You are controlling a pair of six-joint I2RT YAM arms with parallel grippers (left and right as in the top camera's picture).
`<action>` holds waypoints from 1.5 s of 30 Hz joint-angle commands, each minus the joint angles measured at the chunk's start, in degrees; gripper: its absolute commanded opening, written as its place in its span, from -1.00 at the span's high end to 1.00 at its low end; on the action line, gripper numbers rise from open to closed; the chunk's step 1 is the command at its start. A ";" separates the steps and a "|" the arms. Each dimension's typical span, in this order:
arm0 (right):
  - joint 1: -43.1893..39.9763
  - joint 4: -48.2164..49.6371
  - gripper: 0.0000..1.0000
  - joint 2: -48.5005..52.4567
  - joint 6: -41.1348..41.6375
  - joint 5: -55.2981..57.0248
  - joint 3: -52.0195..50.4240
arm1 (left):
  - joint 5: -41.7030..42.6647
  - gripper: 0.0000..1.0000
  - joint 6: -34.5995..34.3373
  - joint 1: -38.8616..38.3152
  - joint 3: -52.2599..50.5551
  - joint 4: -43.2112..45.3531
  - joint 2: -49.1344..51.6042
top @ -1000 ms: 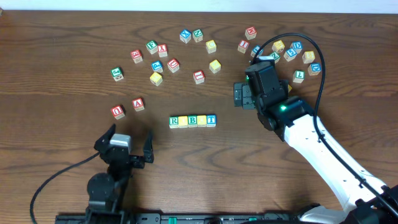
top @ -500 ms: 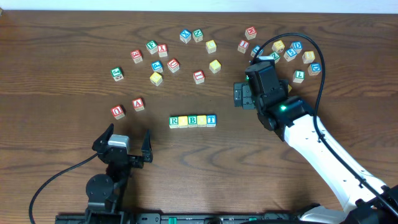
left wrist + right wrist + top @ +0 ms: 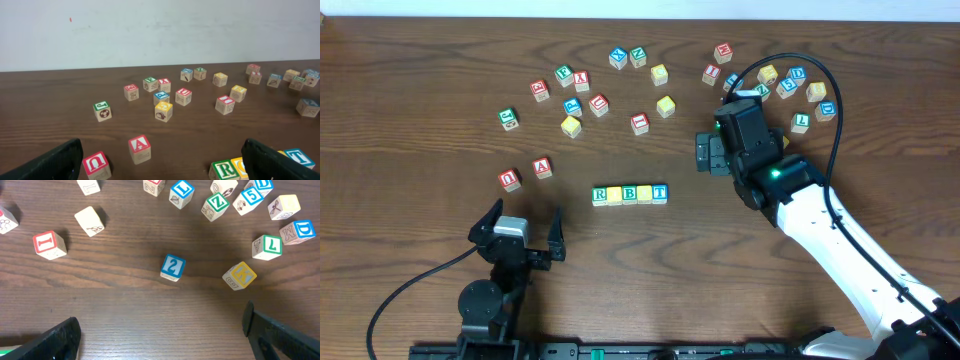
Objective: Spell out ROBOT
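Five small wooden alphabet cubes [image 3: 630, 194] are sitting in one touching row: green-lettered R cube [image 3: 600, 194], a yellow-topped one, green-lettered B cube [image 3: 630, 194], another yellow-topped one, blue-lettered T cube [image 3: 660, 194]. The left gripper [image 3: 520, 235] is hovering on the near side of the row, off its R end, jaws spread wide and empty. The right gripper [image 3: 161, 330] is hanging past the row's T end, jaws equally wide, gripping nothing.
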 commanded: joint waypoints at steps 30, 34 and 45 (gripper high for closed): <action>-7.67 53.13 -0.98 -33.03 -0.66 2.71 -42.53 | 1.86 -0.99 -0.07 0.35 -0.59 -2.43 -0.33; -10.99 53.16 -0.98 -39.76 -2.78 0.33 -48.68 | 1.86 -0.99 -0.07 0.35 -0.59 -2.43 -0.33; -15.85 53.11 -0.98 -53.02 -11.19 -6.36 -58.21 | 1.86 -0.99 -0.07 0.35 -0.61 -2.43 -0.33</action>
